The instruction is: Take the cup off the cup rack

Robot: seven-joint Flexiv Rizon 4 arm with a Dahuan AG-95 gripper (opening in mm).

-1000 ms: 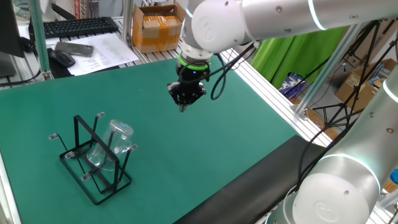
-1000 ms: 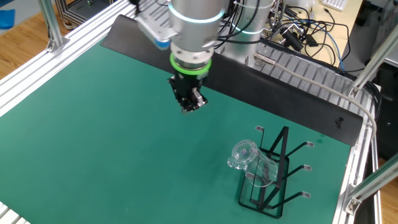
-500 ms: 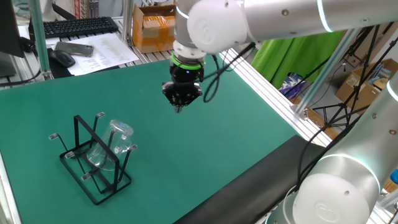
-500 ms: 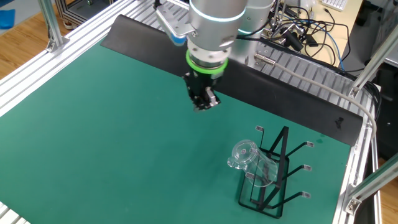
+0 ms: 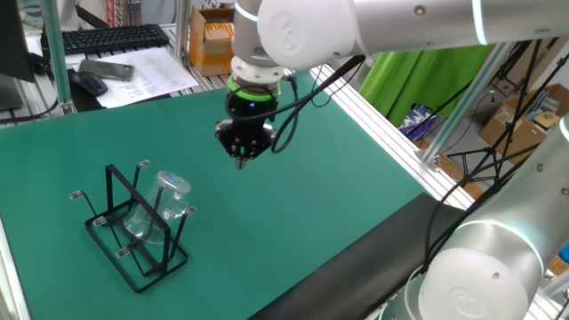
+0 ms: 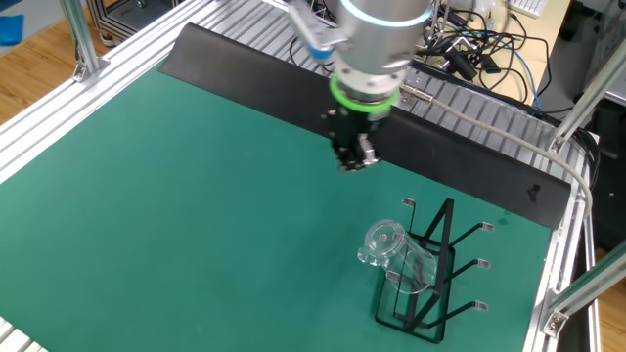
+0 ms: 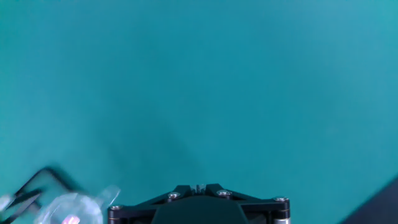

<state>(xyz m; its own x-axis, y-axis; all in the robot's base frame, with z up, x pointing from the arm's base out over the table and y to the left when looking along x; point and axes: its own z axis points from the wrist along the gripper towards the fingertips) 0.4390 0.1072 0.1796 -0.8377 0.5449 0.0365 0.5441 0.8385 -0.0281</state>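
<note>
Hanging above the green counter, the end effector holds nothing and is well apart from the cup; its fingers look drawn together, pointing down. The step in hand appears to be the approach, with the grasp not yet begun. The cup sits on a peg of the cup rack, its long axis tilted, its mouth toward the rack and its flared base up and outward. The next move likely calls for travelling over to the rack, spreading the fingers and lining up with that slant
</note>
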